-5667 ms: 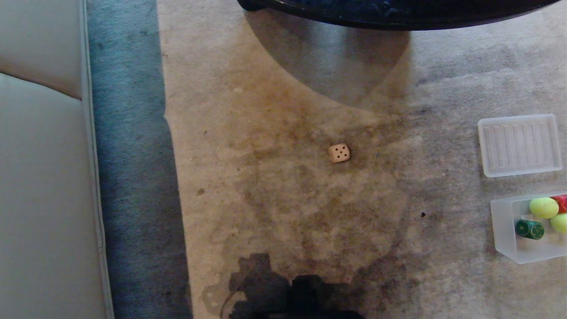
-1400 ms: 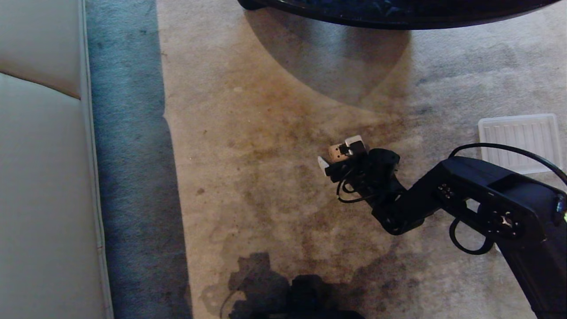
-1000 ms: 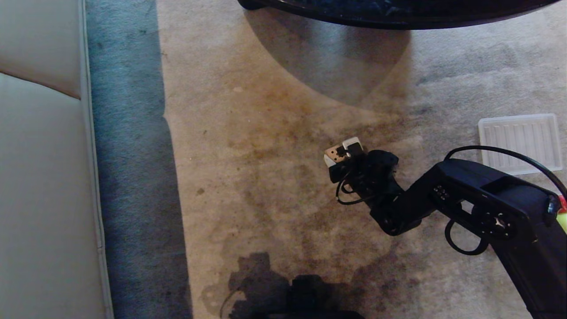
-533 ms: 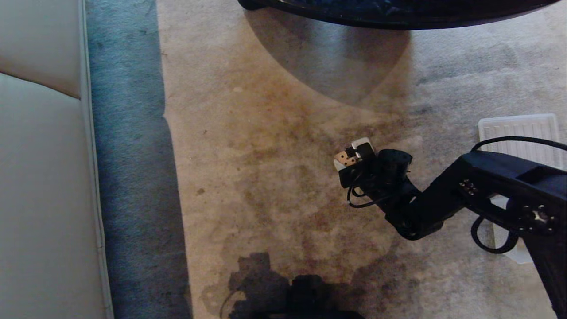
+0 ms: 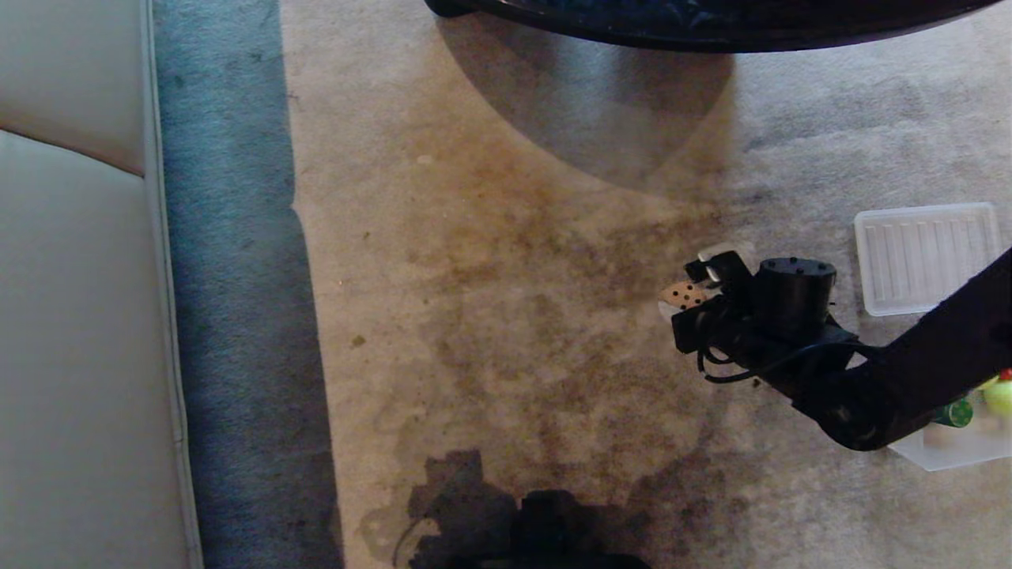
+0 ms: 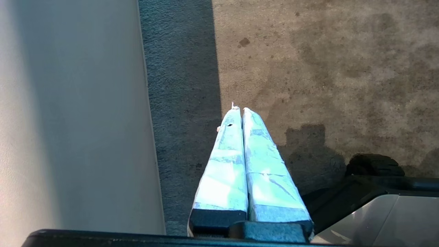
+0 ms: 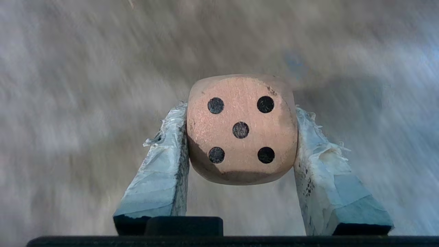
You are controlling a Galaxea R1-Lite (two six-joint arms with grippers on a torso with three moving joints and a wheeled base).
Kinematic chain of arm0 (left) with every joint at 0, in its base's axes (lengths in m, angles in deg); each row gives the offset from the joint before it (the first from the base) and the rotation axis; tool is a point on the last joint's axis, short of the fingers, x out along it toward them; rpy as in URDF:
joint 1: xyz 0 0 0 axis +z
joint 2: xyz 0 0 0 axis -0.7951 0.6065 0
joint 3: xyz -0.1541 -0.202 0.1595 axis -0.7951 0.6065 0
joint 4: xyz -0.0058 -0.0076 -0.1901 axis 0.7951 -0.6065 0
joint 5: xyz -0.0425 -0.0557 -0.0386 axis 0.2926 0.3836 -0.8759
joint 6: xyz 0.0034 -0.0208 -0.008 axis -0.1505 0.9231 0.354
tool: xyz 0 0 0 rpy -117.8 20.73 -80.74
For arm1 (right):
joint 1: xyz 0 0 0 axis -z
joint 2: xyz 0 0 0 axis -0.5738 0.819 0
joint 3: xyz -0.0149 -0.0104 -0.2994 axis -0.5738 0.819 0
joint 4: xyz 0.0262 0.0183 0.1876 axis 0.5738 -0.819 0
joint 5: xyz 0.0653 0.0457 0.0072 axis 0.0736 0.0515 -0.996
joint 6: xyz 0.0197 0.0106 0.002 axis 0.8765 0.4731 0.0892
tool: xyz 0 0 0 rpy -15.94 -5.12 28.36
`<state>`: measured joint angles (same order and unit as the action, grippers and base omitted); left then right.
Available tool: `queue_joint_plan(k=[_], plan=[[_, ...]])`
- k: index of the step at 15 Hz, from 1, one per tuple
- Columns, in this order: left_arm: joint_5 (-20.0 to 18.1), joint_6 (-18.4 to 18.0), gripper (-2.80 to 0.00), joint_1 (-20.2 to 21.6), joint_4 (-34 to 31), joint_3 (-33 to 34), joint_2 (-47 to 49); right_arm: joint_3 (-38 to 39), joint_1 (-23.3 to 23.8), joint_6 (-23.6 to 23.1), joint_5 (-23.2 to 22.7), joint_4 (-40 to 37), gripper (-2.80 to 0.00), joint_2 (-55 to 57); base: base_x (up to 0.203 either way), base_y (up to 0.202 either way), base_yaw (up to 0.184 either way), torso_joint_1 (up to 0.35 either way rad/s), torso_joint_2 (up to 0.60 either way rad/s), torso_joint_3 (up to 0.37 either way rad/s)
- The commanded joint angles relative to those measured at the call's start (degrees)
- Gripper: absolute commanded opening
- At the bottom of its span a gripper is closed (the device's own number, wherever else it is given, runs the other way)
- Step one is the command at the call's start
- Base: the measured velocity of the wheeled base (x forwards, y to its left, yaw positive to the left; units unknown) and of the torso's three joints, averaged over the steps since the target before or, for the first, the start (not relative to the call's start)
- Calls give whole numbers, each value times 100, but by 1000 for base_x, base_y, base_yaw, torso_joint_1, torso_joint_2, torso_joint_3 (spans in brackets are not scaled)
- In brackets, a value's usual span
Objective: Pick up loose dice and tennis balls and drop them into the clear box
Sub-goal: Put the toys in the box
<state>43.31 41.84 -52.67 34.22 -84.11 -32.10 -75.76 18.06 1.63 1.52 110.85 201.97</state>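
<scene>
Above carpet (image 5: 506,316), right tool (image 7: 241,130) clamping five-pip beige die (image 7: 241,128)

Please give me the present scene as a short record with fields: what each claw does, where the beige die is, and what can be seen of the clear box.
right claw: shut on the beige die, one finger on each side
beige die: off the carpet, five-pip face toward the wrist camera
left claw: shut, holds nothing, beside the sofa
clear box: at the robot's right, partly hidden by the right arm
in the box, visible: green die, tennis ball
ribbed lid: flat on the carpet, beyond the box
</scene>
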Motion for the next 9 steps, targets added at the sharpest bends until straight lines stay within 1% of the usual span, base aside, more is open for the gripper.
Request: queue_joint_plan(k=[1,3,5,9], plan=[[2,2,-280,-2,0,2,-2,733,115,131,22,-435,-280,-1385,0,0,0,0,0,0],[2,2,-280,0,0,0,-2,1333,183,350,37,-1131,-280,-2207,0,0,0,0,0,0],[2,2,-280,0,0,0,-2,1622,207,581,44,-1918,-280,-2773,0,0,0,0,0,0],[2,2,-280,0,0,0,-2,2234,226,1144,162,-3646,-280,-5127,0,0,0,0,0,0]])
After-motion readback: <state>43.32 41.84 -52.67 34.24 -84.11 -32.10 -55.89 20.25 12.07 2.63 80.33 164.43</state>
